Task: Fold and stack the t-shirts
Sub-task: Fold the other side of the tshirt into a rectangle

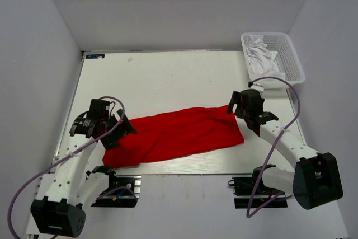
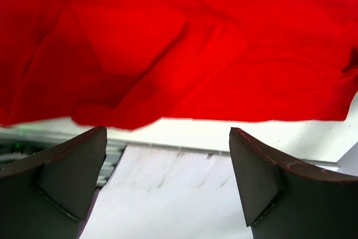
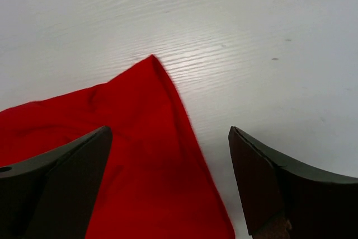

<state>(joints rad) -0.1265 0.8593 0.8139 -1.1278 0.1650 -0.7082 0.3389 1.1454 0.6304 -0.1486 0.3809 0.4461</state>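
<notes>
While the red t-shirt point(image 1: 179, 132) lies as a long band near the surface's point(image 1: 168, 76) front edge, the left gripper point(image 2: 168, 132) and right gripper point(image 3: 170, 130) gape empty at its ends. A lengthwise fold seems done, and next comes regrasping one end to fold it across.

Red t-shirt point(image 1: 176, 135) spread on table point(image 1: 168, 76); white shirts point(image 1: 259, 54) in basket point(image 1: 293, 62).

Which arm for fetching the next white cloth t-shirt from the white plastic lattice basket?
Right. The right gripper, open, sits nearest the far-right basket; the left gripper is at the opposite end of the red cloth t-shirt.
</notes>
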